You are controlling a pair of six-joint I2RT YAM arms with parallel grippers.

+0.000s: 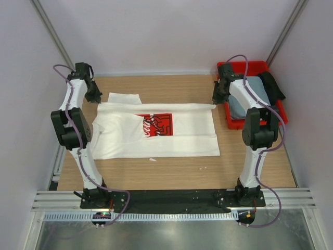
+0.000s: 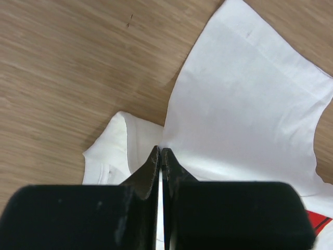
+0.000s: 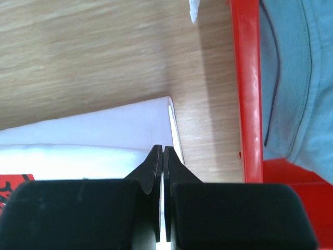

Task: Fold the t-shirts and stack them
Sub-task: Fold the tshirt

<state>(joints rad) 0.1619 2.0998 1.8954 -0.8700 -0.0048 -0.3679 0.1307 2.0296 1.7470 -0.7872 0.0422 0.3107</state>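
The white t-shirt [image 1: 156, 140] lies sideways on the wooden table, its red square print [image 1: 154, 125] facing up and its collar to the left. One sleeve [image 2: 244, 94] spreads out beyond its far edge. My left gripper [image 1: 95, 98] [image 2: 161, 150] is shut on the cloth where that sleeve meets the body. My right gripper [image 1: 217, 98] [image 3: 163, 148] is shut on the shirt's far hem corner [image 3: 171, 112]. The far edge runs as a straight folded strip between the two grippers. The grey-blue t-shirt [image 1: 238, 108] [image 3: 296, 78] lies in the red bin.
The red bin [image 1: 250, 66] [image 3: 244, 78] stands at the back right, close beside my right gripper, with a dark cloth [image 1: 273, 86] over its right rim. Small white scraps [image 1: 152, 159] lie on the table [image 1: 171, 172] near the shirt's front edge.
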